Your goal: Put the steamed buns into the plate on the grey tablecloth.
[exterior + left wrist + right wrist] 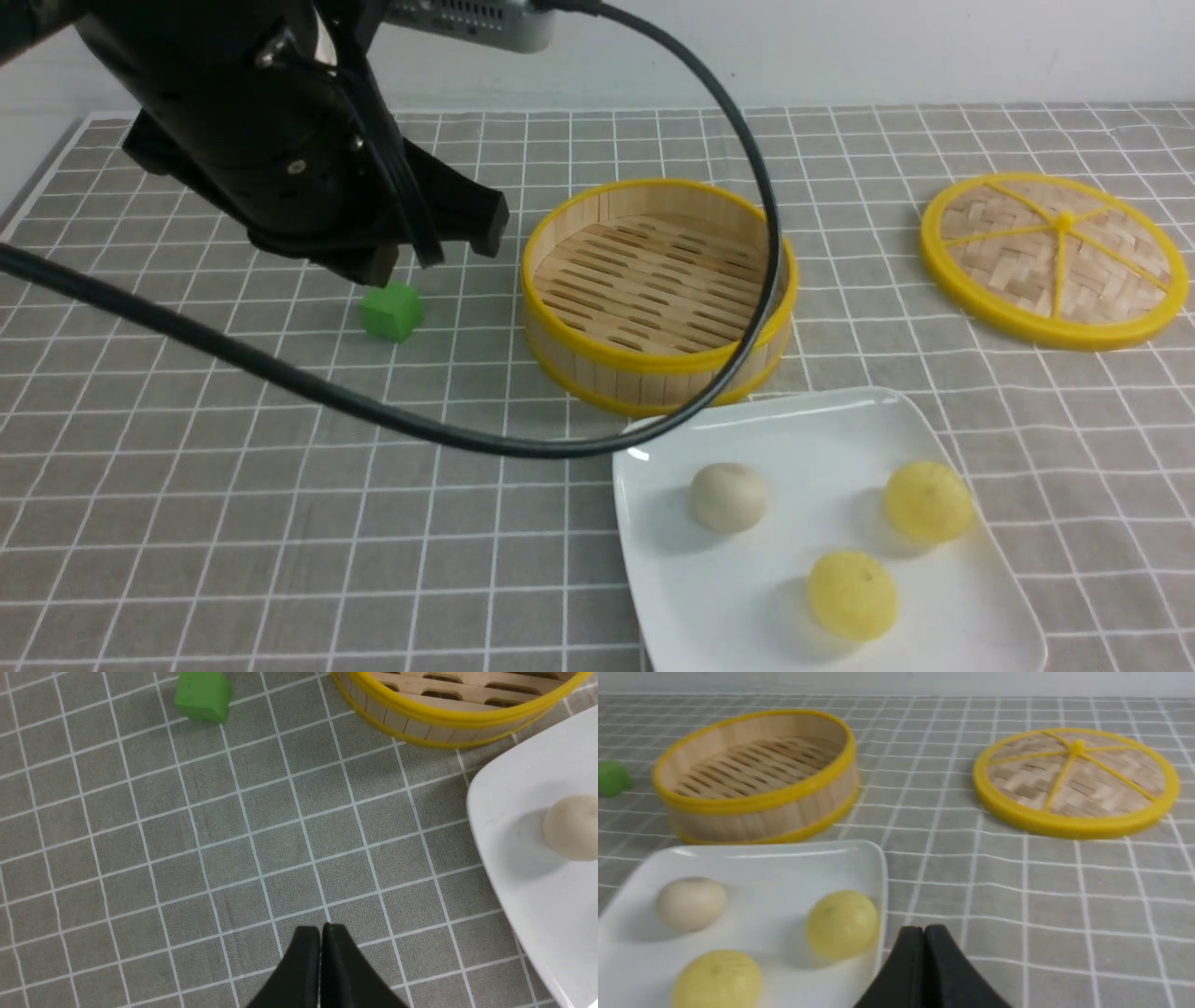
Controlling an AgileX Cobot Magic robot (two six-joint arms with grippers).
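Beneath both wrist views, closed fingers [299, 956] show; only the front reveals black cable [411, 420]

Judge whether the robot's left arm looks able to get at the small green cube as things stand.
Probably yes: the left gripper is shut and holds nothing, so it would need to open, but the small green cube stands beside the round bamboo steamer with bare cloth between them.

A grey tablecloth gridded with thin white lines [485, 579] carries a glossy white square plate [728, 597]. Directly on it too are a round yellow-rimmed bamboo steamer [653, 373], a yellow-rimmed woven lid [1102, 252] and a green cube [392, 313].
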